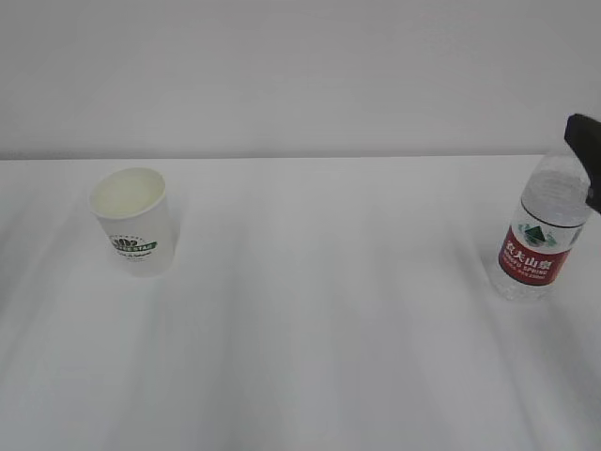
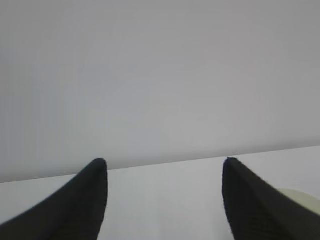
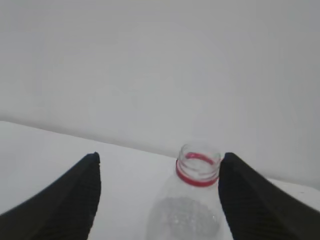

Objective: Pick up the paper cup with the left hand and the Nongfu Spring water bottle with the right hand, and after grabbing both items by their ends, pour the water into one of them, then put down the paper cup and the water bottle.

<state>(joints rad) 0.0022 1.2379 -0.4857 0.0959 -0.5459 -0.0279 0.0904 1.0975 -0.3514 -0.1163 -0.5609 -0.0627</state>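
Looking past my right hand [image 3: 159, 200], I see its two black fingers spread wide apart, with the uncapped Nongfu Spring water bottle [image 3: 197, 200] standing upright between them, nearer the right finger and not clamped. My left hand [image 2: 165, 200] is likewise spread and holds nothing; the paper cup [image 2: 300, 200] peeks out behind its right finger. Farther off, cup and bottle stand well apart on the white table [image 1: 319, 329].

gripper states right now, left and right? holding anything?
Left gripper: open, holding nothing; the paper cup shows just behind its right-hand finger.
Right gripper: open, holding nothing; the water bottle neck stands between its fingers, not clamped.
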